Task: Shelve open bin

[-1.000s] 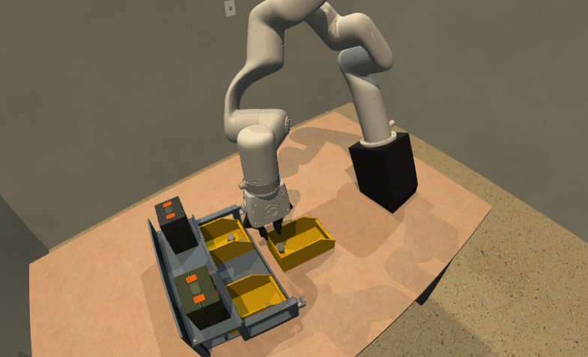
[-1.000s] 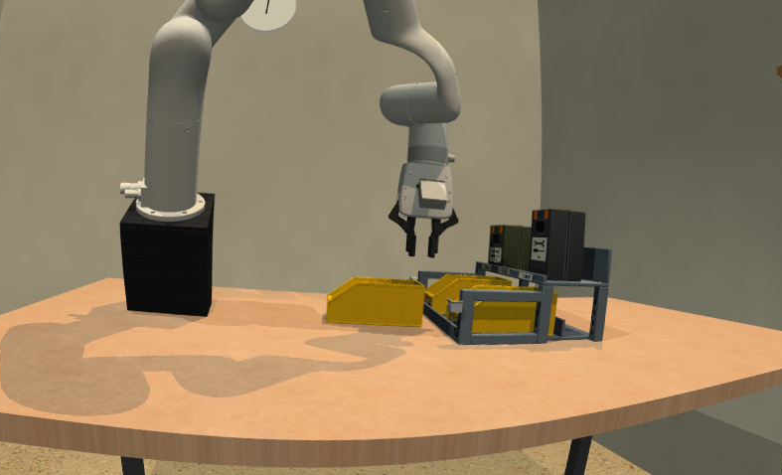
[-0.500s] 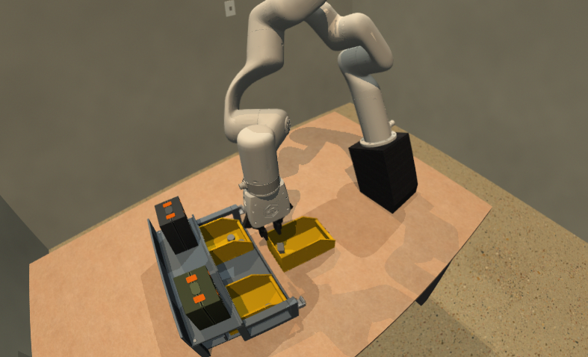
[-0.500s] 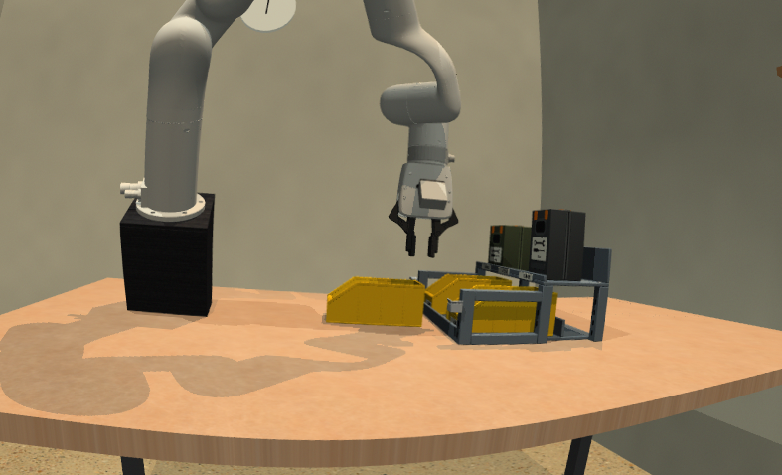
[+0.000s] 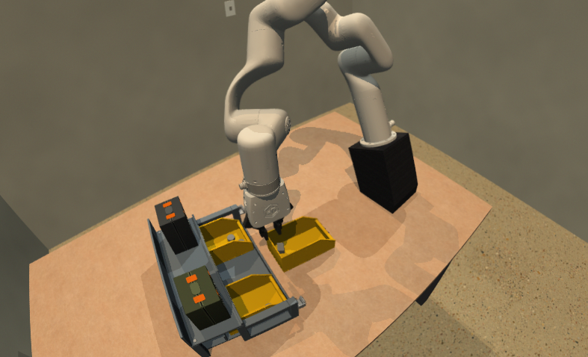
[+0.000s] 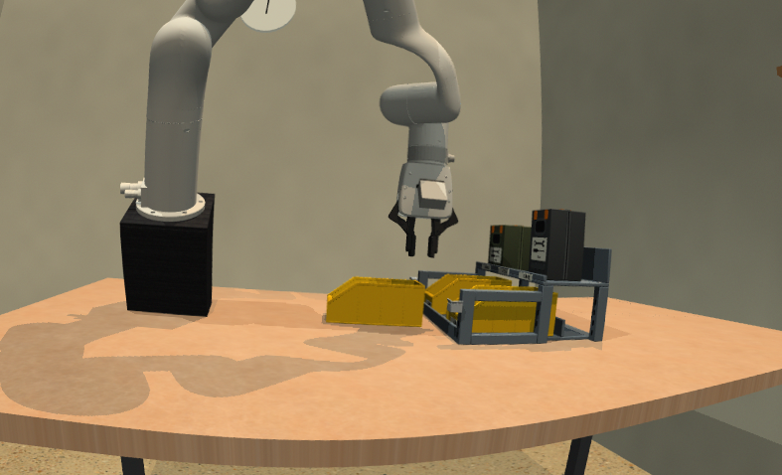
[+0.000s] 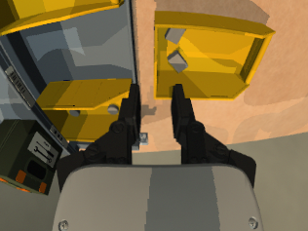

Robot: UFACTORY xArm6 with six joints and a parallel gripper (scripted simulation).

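The yellow open bin (image 5: 300,241) (image 7: 176,48) stands level on the table just beside the shelf, with two small grey parts in it. Its tall rear wall is toward the shelf and its low open front points away. It also shows in the side view (image 6: 376,300). My gripper (image 5: 270,231) (image 6: 420,247) points straight down, well above the bin's rear wall. In the wrist view its fingers stand partly apart on either side of that wall's line, with nothing between them. The free place (image 5: 238,266) lies between two yellow shelf bins (image 5: 225,239) (image 5: 255,294).
The grey shelf frame (image 6: 518,306) stands on the table with a raised front lip. Two dark boxes (image 5: 175,223) (image 5: 200,296) stand on its upper board over the bins' rear ends. The black arm pedestal (image 5: 385,170) is at the far side.
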